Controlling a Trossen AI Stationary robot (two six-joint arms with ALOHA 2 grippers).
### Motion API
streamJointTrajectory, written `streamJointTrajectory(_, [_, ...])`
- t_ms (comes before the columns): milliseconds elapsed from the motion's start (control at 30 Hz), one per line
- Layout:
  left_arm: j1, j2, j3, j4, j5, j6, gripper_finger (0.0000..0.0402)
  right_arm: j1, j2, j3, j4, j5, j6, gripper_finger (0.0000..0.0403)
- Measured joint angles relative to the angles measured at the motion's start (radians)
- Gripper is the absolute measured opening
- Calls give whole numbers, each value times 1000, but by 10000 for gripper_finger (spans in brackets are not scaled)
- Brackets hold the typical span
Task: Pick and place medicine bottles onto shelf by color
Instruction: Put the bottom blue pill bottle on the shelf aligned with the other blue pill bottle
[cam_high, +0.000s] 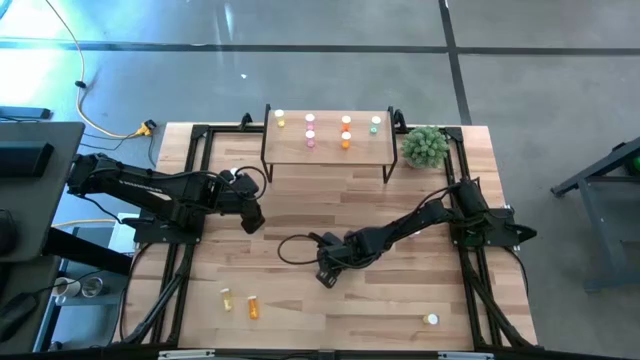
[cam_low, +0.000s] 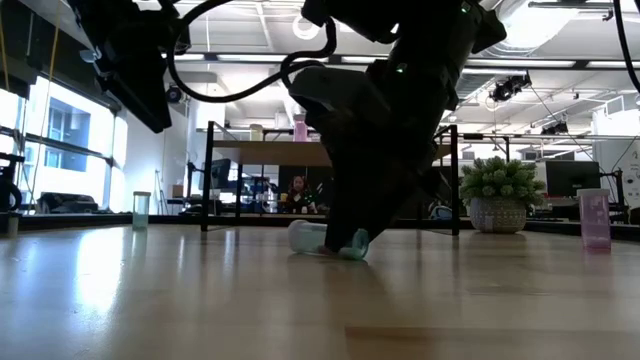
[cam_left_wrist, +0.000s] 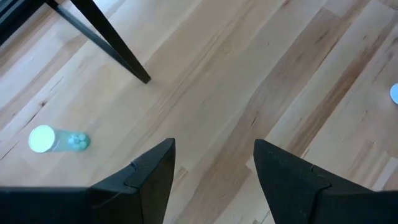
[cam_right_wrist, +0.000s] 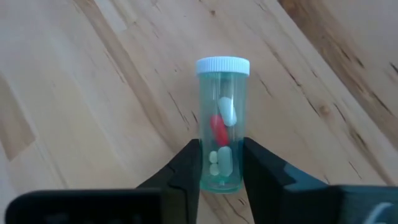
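A green medicine bottle (cam_right_wrist: 222, 143) with a white cap lies on its side on the tabletop at mid-table. My right gripper (cam_high: 327, 275) is down on it and shut on it; the low view shows the bottle (cam_low: 328, 240) under the fingers. My left gripper (cam_high: 255, 222) hangs open above the table's left half with nothing between its fingers (cam_left_wrist: 214, 180). The shelf (cam_high: 330, 150) stands at the far edge on thin black legs, with yellow (cam_high: 280, 118), pink (cam_high: 310, 122), orange (cam_high: 346, 122) and green (cam_high: 376, 124) bottles standing on it. My right gripper pinches the green bottle's body near its base end (cam_right_wrist: 222, 174) between its two fingers (cam_right_wrist: 189, 165), one on each side. The fingers slant down from above and lie along the bottle, whose cap (cam_right_wrist: 222, 65) points away from them. The bottle lies on the tabletop.
A yellow bottle (cam_high: 227, 298) and an orange one (cam_high: 252, 307) lie near the front left; a white-capped bottle (cam_high: 431, 319) is at the front right. Another green bottle (cam_left_wrist: 59, 140) sits near a shelf leg (cam_left_wrist: 118, 50). A potted plant (cam_high: 425, 147) stands right of the shelf.
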Motion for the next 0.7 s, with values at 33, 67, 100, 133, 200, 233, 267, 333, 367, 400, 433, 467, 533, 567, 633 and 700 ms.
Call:
streamJointTrajectory(33, [0, 0, 0, 0, 5, 5, 209, 0, -5, -1, -1, 2, -14, 84])
streamJointTrajectory(67, [0, 0, 0, 1, 11, 15, 209, 0, -8, -2, -4, 5, -30, 84])
streamJointTrajectory(100, [0, 0, 0, 1, 17, 30, 209, 0, -13, -2, -6, 11, -45, 84])
streamJointTrajectory(133, [0, 0, 0, 2, 22, 43, 209, 0, -22, -5, -13, 19, -64, 84])
streamJointTrajectory(200, [0, 0, 0, 4, 31, 57, 209, 0, -44, -9, -29, 43, -93, 84])
streamJointTrajectory(233, [0, 0, 0, 7, 35, 59, 209, 0, -61, -9, -25, 52, -112, 84])
streamJointTrajectory(267, [0, 0, 0, 9, 38, 60, 209, 0, -80, -8, -20, 62, -123, 84])
streamJointTrajectory(333, [0, 0, 0, 18, 46, 60, 209, 0, -115, -5, -10, 86, -162, 84])
streamJointTrajectory(367, [0, 0, 0, 18, 47, 60, 209, 0, -128, -5, -10, 97, -179, 84])
streamJointTrajectory(400, [0, 0, 0, 19, 47, 63, 209, 2, -143, -6, -14, 105, -197, 84])
streamJointTrajectory(433, [0, 0, 0, 20, 47, 79, 209, 5, -159, -6, -11, 111, -216, 84])
streamJointTrajectory(467, [0, 0, 0, 23, 47, 105, 209, 8, -178, -6, -6, 125, -235, 84])
streamJointTrajectory(533, [0, 0, 0, 39, 48, 165, 209, 16, -220, -6, 0, 144, -275, 84])
streamJointTrajectory(567, [0, 0, 0, 56, 50, 192, 209, 18, -237, -6, 3, 157, -300, 84])
streamJointTrajectory(633, [0, 0, 0, 109, 61, 250, 209, 24, -273, -6, 11, 184, -350, 84])
streamJointTrajectory(700, [0, 0, 0, 180, 75, 329, 209, 30, -315, -6, 19, 212, -401, 84])
